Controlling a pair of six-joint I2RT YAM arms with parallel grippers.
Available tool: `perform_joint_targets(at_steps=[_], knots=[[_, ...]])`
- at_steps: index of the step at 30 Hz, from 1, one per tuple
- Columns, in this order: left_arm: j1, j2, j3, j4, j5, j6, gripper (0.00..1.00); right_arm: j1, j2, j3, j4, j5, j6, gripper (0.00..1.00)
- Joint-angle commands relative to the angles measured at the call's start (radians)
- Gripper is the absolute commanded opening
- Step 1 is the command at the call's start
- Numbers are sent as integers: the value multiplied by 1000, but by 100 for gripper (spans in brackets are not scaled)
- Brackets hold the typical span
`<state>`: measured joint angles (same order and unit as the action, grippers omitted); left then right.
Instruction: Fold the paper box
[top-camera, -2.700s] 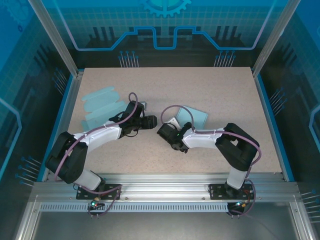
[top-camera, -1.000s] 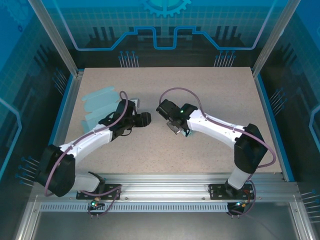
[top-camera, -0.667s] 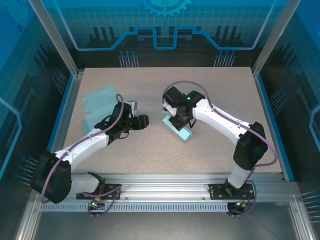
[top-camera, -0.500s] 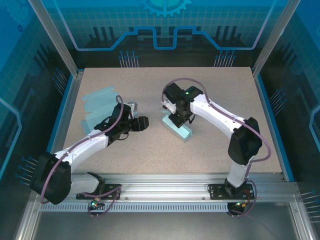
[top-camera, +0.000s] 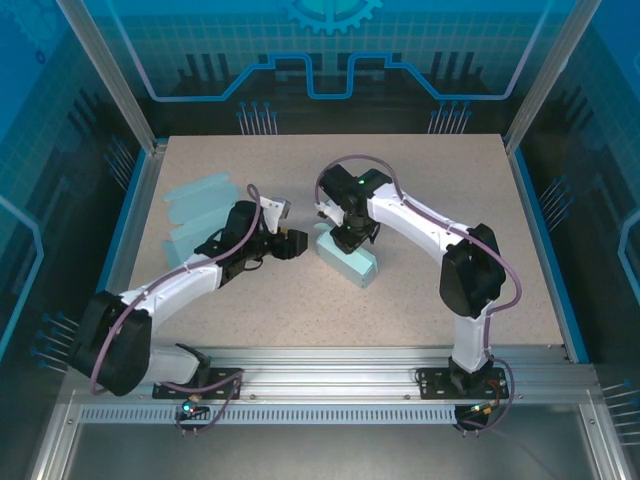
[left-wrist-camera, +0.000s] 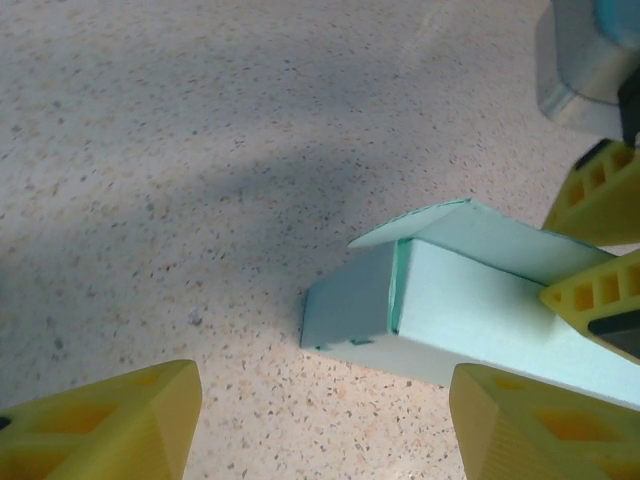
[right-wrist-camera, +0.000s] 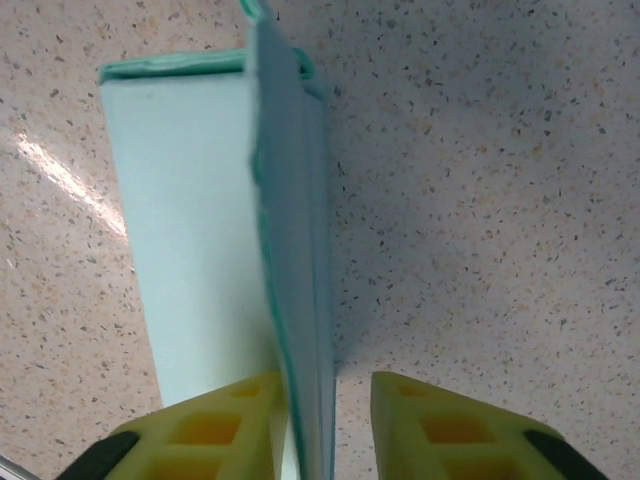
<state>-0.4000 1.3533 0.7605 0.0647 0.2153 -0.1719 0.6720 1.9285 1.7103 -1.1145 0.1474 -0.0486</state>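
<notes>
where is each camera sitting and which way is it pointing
Top external: above, behind the bases, looking down on the table; left arm and right arm show.
Left wrist: low, facing an end of the paper box; left pincer fingers at the bottom corners.
Right wrist: looking down along the box's flap, between right pincer fingers.
Both wrist views share the box.
</notes>
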Motion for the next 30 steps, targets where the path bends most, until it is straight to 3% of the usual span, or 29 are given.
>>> perform_joint_targets(at_steps=[1,6,11,16,20,23,30], knots=[[42,49,75,51,139,165,68,-7,-29,9,-15,-28,10,41],[105,128,153,55,312,249,67,-12,-65,-5,-6,-24,26,48],[112,174,251,-84,444,417,67,-17,-91,-15,8,-39,40,52],[112,211,330,-256,450,633,67,-24,-118,-8,13,-72,56,54],[112,272,437,-448,453,791,62,-49,-181,-14,18,-122,118,55],[110,315,498,-515,447,834,53,-56,-262,-66,42,-116,171,55],[78,379,583,-622,450,920,51,-57,-487,-268,117,-53,316,70]])
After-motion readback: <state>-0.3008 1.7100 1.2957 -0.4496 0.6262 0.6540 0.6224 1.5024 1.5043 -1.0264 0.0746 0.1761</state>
